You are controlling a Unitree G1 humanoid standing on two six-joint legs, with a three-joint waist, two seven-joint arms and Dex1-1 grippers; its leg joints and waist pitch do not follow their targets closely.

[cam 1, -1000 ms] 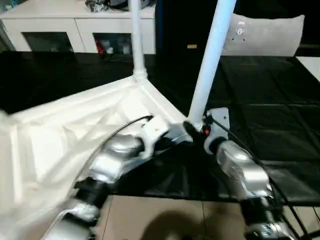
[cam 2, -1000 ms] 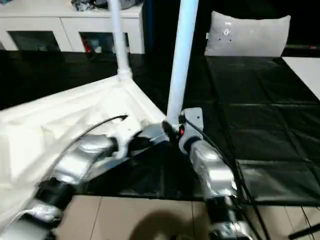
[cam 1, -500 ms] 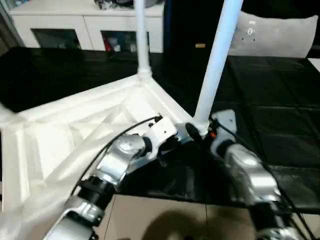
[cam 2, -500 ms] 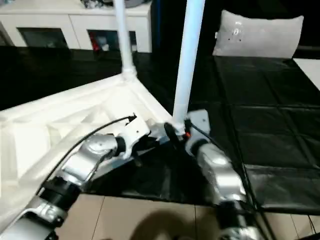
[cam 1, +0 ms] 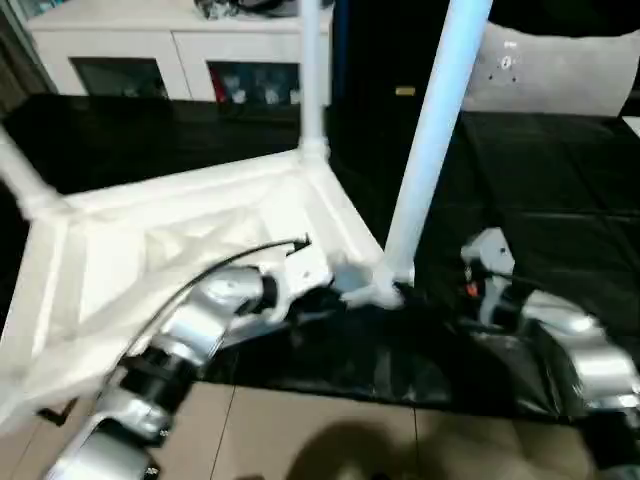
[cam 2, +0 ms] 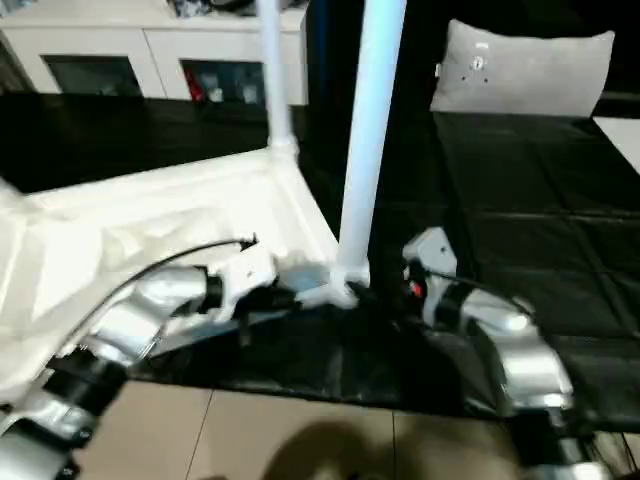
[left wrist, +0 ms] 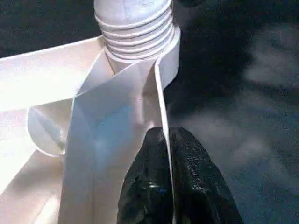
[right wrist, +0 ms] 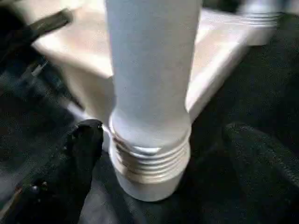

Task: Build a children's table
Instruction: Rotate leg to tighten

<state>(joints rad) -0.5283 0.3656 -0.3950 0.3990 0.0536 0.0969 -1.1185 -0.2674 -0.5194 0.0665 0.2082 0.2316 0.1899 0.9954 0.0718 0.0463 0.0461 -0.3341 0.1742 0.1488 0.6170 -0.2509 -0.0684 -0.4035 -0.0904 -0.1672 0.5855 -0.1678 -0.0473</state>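
The white table top [cam 1: 190, 230] lies upside down on black cloth, ribs facing up. One leg [cam 1: 311, 80] stands in its far corner, and another leg [cam 1: 20, 172] rises at the left corner. At the near corner a third leg [cam 1: 436, 130] stands with its thread rings [right wrist: 149, 161] showing at the base. My left gripper [left wrist: 167, 140] is shut on the table top's thin rim wall [left wrist: 161, 98] just beside that corner socket. My right gripper [right wrist: 163, 133] is open, its fingers [right wrist: 86, 140] spread on either side of the leg's base without touching it.
A white cabinet with glass doors [cam 1: 150, 50] stands at the back. A grey cushion [cam 1: 560, 70] lies at the back right. Black cloth [cam 1: 560, 200] stretches to the right of the table top. Tiled floor [cam 1: 330, 440] begins at the cloth's near edge.
My right gripper has opened off the near leg's base and drawn back to the right. The left gripper keeps its hold on the rim. The camera has shifted.
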